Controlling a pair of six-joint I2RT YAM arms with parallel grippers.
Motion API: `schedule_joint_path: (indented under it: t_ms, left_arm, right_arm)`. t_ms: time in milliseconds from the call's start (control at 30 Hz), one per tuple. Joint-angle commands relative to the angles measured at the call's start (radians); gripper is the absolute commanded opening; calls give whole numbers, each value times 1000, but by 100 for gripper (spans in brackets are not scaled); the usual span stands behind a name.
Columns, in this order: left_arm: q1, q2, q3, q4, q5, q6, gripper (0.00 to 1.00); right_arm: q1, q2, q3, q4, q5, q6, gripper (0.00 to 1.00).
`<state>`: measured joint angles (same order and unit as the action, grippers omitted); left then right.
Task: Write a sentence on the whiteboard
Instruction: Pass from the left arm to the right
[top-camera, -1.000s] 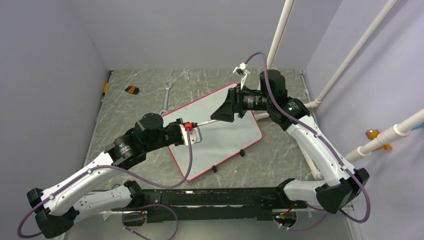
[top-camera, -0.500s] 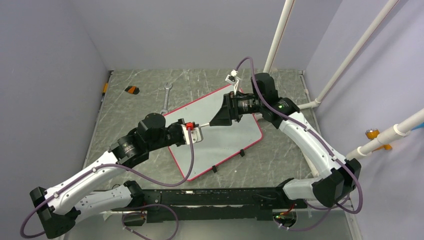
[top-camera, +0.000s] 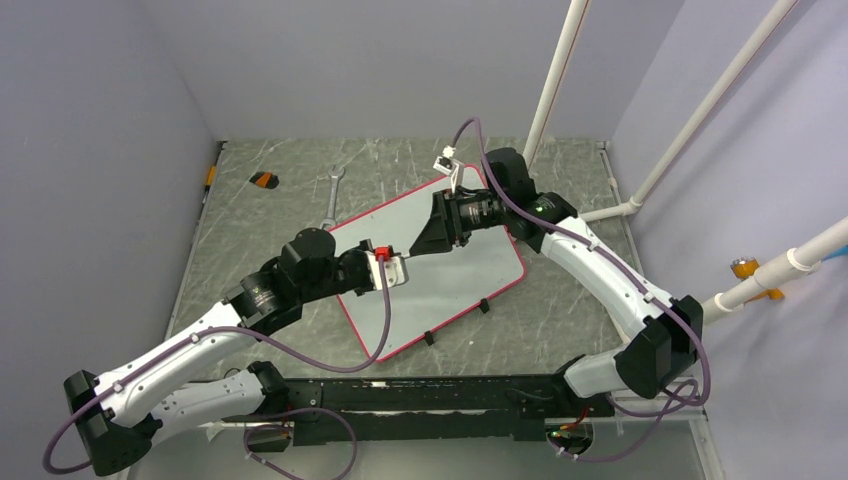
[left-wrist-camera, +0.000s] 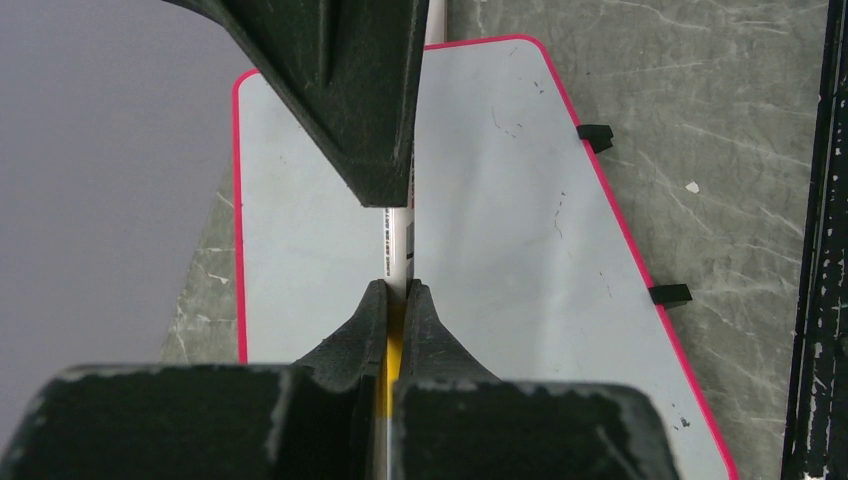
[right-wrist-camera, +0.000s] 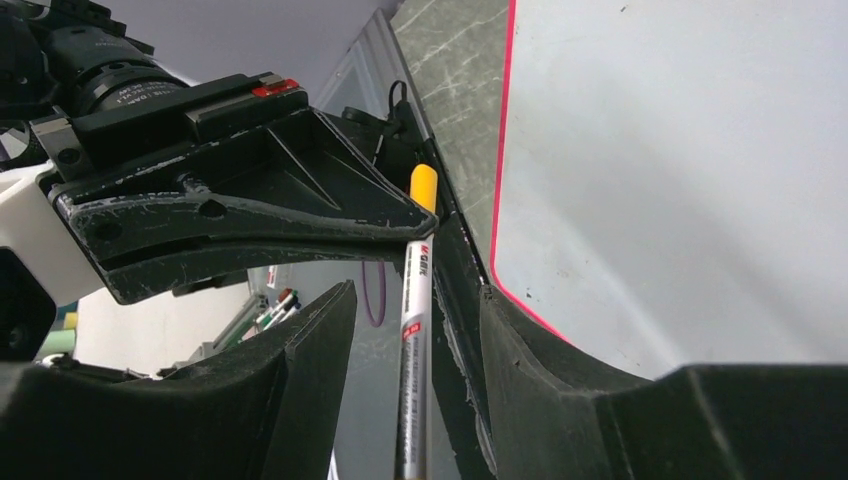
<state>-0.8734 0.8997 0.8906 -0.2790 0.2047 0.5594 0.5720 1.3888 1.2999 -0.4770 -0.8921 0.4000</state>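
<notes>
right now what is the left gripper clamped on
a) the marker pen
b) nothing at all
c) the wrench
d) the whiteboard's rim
a: the left wrist view shows the left gripper shut on the yellow-and-white marker pen, above the whiteboard.

Even diffuse light, soft shadows, faint sheen on the whiteboard (left-wrist-camera: 500, 220), wrist-view foregrounds slightly soft.
</notes>
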Motion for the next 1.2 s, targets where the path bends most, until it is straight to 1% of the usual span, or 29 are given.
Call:
schedule_joint_path:
  t_ms: [0,500,800,1167]
  left_arm:
    - [5,-12,-6,56,11,-19,0]
    - [4,7,-2,59,-11,-33,0]
    - [5,17,1,62,-36,-43,0]
    - [5,13,-4,75,-63,-46,0]
  right_arm:
    - [22,16,22,59,-10,3,51]
    - [56,39,16,80,18,13,42]
    - [62,35,3,114,35,35,40]
    - [69,42,0,98,33,22,35]
